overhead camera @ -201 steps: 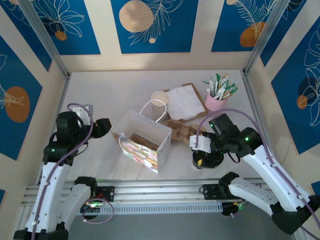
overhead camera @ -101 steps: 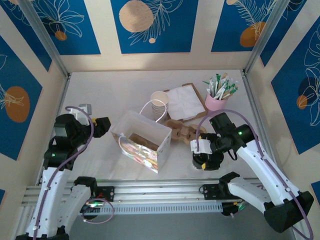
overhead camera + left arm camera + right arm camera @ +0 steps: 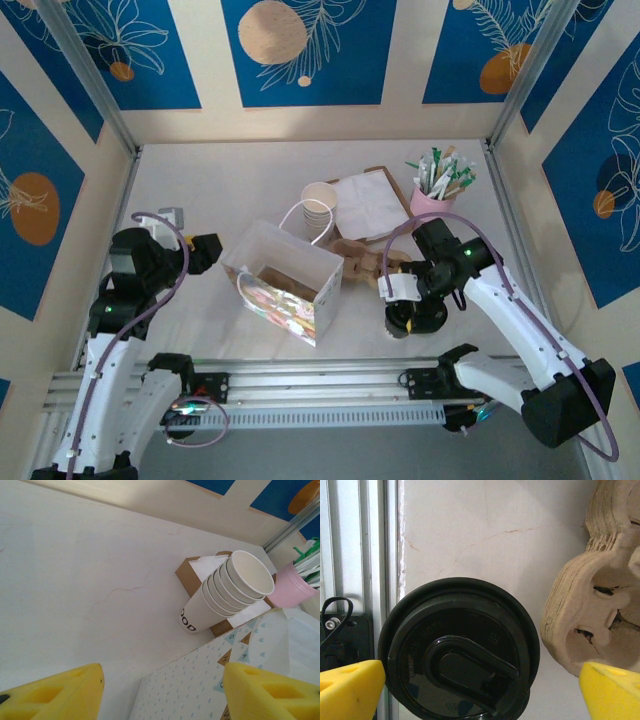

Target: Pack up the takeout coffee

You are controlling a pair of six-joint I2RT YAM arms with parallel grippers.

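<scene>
The coffee [image 3: 459, 647] stands upright on the table [image 3: 485, 525], well right of the bag [image 3: 285, 280] and nearer the front edge, black lid on. The right tool [image 3: 482, 672] hangs over it, fingers [image 3: 350, 690] spread wide either side of the lid, touching nothing. Closing off-centre or too high could pinch the lid alone and pop it, or tip the cup toward the carriers [image 3: 590, 595] just right of the bag. The left tool [image 3: 162, 680] sits left of the bag, spread and empty.
</scene>
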